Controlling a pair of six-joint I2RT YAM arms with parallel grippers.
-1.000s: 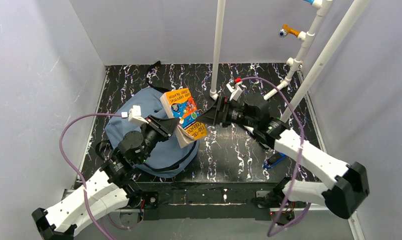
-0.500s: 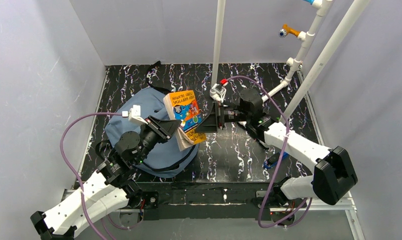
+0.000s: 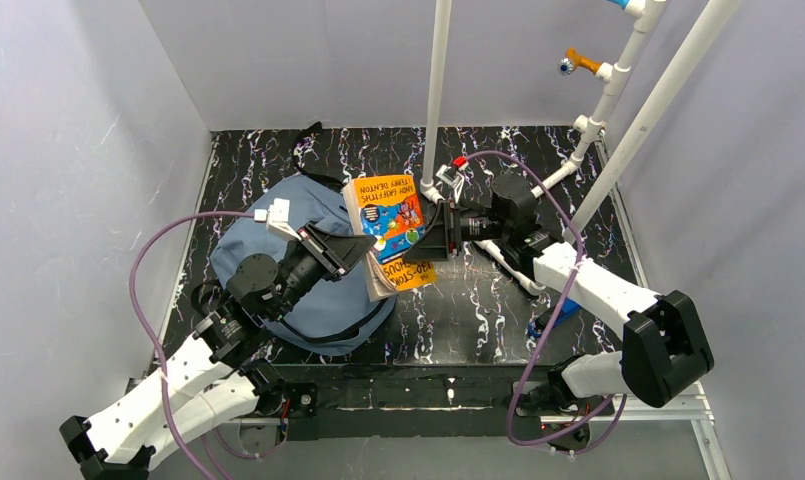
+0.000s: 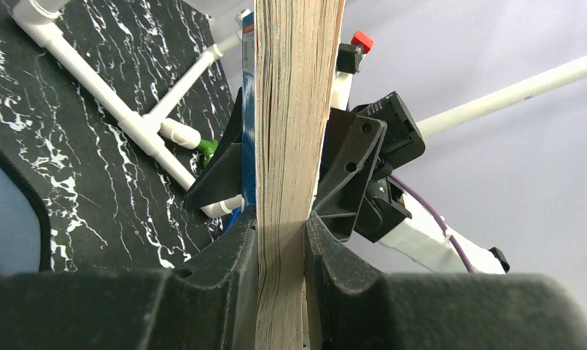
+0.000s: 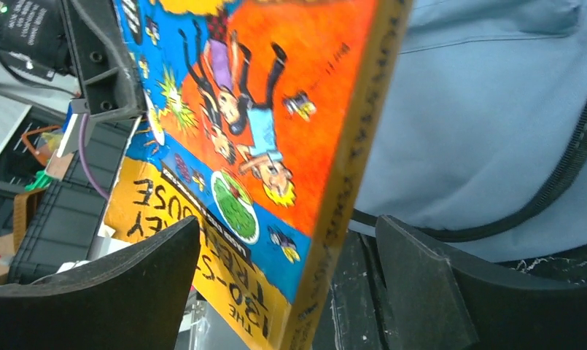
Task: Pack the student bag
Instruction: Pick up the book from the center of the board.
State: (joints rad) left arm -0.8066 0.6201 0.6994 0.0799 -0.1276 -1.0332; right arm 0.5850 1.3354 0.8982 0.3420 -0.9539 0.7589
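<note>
White pipes stand at the worktop's far edge and far-right corner, orange fitting on one. Small blue thing lies near the near-right corner.

Bag: slate-blue student bag flat on mat, left-centre, black straps; L arm crosses over it.
Book: orange/blue paperback book, held off mat, tilted, above bag's right edge, btwn both grippers.
L gripper: clamped on book's left side, by page edges.
R gripper: at book's right edge, jaws wide.
Mat: black w/ white marbling.
Misc: white pipe frame at back/right; small blue item near R arm, can't ID.
</note>
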